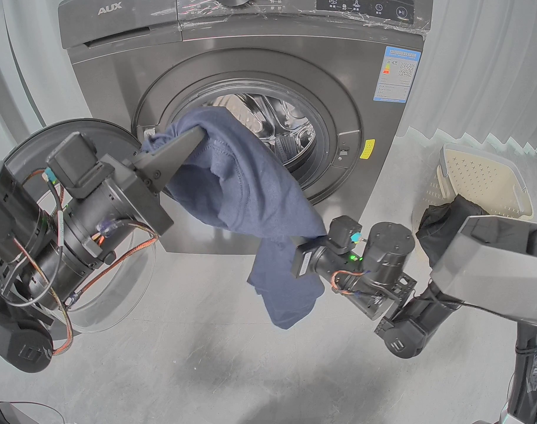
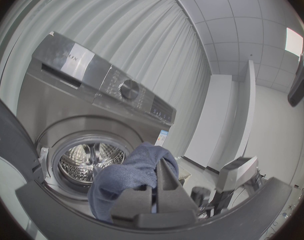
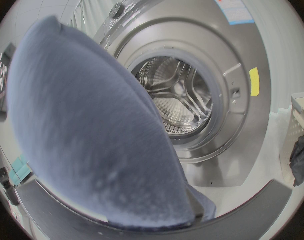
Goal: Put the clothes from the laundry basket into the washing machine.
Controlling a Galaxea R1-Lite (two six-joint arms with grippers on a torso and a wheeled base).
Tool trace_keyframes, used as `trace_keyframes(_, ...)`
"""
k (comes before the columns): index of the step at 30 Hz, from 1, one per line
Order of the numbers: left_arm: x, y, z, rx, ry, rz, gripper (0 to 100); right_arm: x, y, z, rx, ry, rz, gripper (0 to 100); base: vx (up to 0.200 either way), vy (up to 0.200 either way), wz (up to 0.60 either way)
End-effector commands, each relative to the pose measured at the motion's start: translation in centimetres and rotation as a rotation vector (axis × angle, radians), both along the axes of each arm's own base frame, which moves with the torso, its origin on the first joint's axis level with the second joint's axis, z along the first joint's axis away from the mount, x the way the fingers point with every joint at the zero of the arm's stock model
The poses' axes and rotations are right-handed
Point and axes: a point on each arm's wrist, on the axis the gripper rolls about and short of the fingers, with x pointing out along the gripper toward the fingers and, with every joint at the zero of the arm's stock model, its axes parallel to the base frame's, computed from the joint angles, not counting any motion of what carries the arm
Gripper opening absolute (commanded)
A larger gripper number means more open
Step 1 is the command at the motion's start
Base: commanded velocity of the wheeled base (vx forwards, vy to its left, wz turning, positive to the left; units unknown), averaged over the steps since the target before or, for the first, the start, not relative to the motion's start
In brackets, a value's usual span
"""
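Blue cloth – a navy garment (image 1: 239, 189) – hangs in front of the washing machine (image 1: 245, 60) in the head view, its top edge level with the round opening and its tail dangling toward the grey floor (image 1: 209, 348). The left gripper (image 1: 195, 133) is pinched onto the upper edge, just before the drum (image 1: 274, 128), while the machine's door (image 1: 98, 133) stands swung out on the robot's left. Lower down, the right gripper (image 1: 301, 259) meets the garment's side fold; it is closed on the cloth, grasping it. On the robot's right a cream laundry basket (image 1: 486, 178) stands on the floor beside the machine, with a black garment (image 1: 445, 225) draped over its near rim. From the left wrist view, the two dark fingers (image 2: 168, 187) are clamped with the navy garment bunched between them, the open drum beyond. From the right wrist view, the navy garment lies draped close across the camera – the steel drum sits open behind it, and the basket with its black garment is at the edge.
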Motion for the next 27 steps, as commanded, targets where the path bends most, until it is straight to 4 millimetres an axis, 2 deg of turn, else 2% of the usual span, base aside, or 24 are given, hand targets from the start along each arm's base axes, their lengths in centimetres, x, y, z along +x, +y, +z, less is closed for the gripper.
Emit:
trace_keyframes(1,1.6,0.3,-2.7,0.064,0.088,0.04,0,-1.9,-2.8,4.1,0.073,-0.058,-0.024,0,0.0,0.0,0.0)
trace_keyframes(5,1.8,0.3,-4.3,0.098,0.136,0.039,0,-2.9,-3.8,5.4,0.097,-0.083,-0.031,0,0.0,0.0,0.0)
trace_keyframes(7,1.8,0.2,-4.5,0.102,0.143,0.039,0,-3.0,-3.9,5.7,0.103,-0.088,-0.032,0,0.0,0.0,0.0)
trace_keyframes(8,1.9,0.2,-5.2,0.119,0.166,0.039,0,-3.4,-4.2,6.5,0.131,-0.095,-0.035,0,0.0,0.0,0.0)
trace_keyframes(11,2.3,0.0,-6.6,0.163,0.194,0.047,0,-4.2,-4.8,7.4,0.147,-0.103,-0.04,0,0.0,0.0,0.0)
trace_keyframes(19,2.1,0.1,-10.0,0.302,0.235,0.063,0,-3.6,-5.6,7.2,0.144,-0.1,-0.069,0,0.0,0.0,0.0)
trace_keyframes(27,3.0,0.3,-12.3,0.352,0.276,0.076,0,-3.3,-5.7,7.0,0.141,-0.096,-0.078,0,0.0,0.0,0.0)
